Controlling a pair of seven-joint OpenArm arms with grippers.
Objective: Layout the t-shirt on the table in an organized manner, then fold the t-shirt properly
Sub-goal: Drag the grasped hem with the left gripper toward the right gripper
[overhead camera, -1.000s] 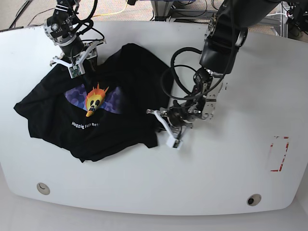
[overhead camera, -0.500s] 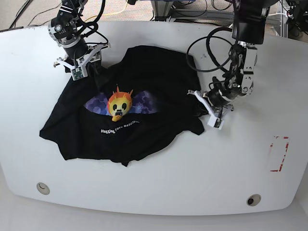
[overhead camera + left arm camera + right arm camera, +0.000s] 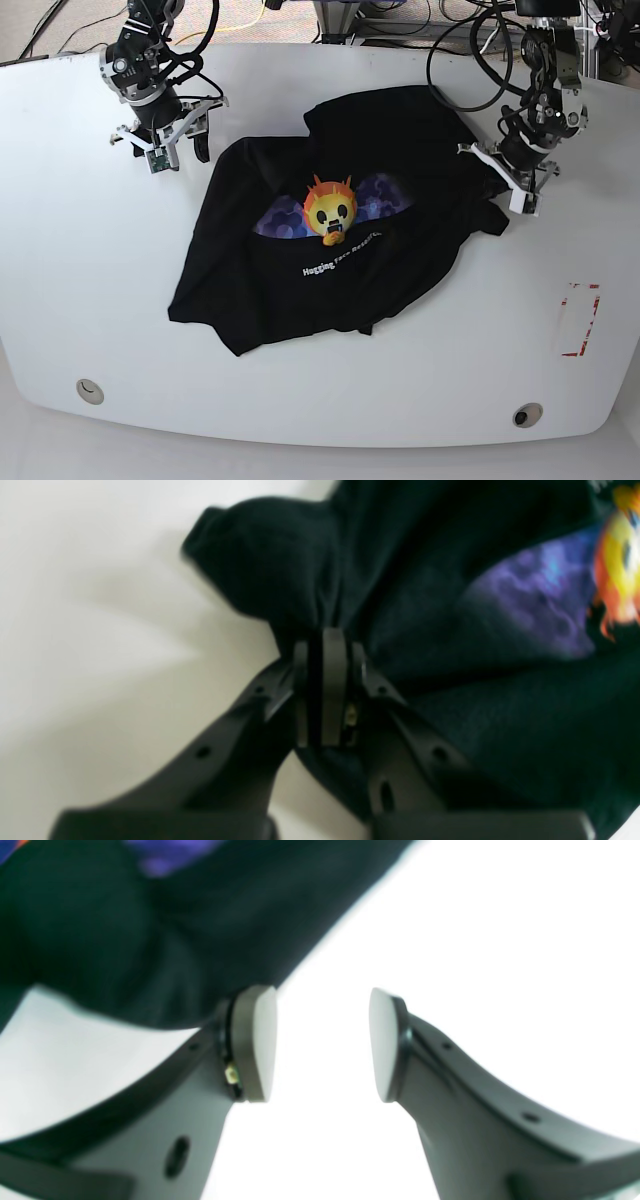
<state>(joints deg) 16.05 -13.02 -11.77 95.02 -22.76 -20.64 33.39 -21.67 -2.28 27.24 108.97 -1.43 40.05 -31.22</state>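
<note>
The black t-shirt [image 3: 330,250] lies crumpled in the middle of the white table [image 3: 400,380], with its sun-face print [image 3: 332,212] and white lettering facing up. My left gripper [image 3: 492,183] is at the shirt's right edge. The left wrist view shows this left gripper [image 3: 325,640] shut on a bunched fold of the t-shirt [image 3: 450,630]. My right gripper [image 3: 183,150] stands off the shirt's upper left corner. In its wrist view the right gripper [image 3: 322,1040] is open with only table between the fingers. The t-shirt [image 3: 150,940] lies just beyond its left finger.
Red tape marks [image 3: 580,320] sit near the table's right edge. Two small round holes [image 3: 90,391] [image 3: 527,414] are along the front edge. Cables and equipment crowd the floor behind the table's far edge.
My left gripper has dragged the t-shirt to the right and toward the far side. The shirt slid away from the open right gripper, which barely moved.
</note>
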